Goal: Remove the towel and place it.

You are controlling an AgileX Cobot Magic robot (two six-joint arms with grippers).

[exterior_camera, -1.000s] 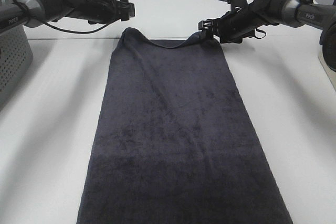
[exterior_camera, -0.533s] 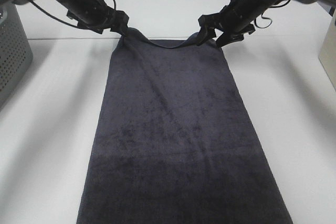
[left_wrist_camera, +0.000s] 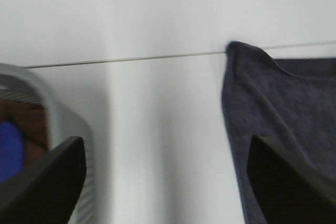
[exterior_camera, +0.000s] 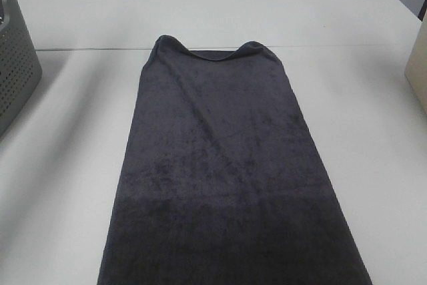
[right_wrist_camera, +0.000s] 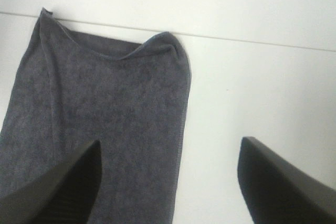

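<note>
The dark charcoal-grey towel (exterior_camera: 223,171) lies flat and lengthwise on the white table, its far edge sagging between two raised corners. Both arms are out of the exterior high view. In the left wrist view my left gripper (left_wrist_camera: 165,182) is open and empty, high above the table, with the towel's far left corner (left_wrist_camera: 278,114) to one side and the basket to the other. In the right wrist view my right gripper (right_wrist_camera: 168,182) is open and empty, above the towel's (right_wrist_camera: 100,114) far right corner.
A grey perforated basket (exterior_camera: 15,65) stands at the table's left edge; its rim shows in the left wrist view (left_wrist_camera: 63,119), with something blue inside. A beige object (exterior_camera: 417,65) sits at the right edge. A seam (exterior_camera: 347,46) crosses the table behind the towel.
Both grippers have let go of the towel's far corners and pulled up and away, out of the exterior high view. The towel stays flat where it was laid.
</note>
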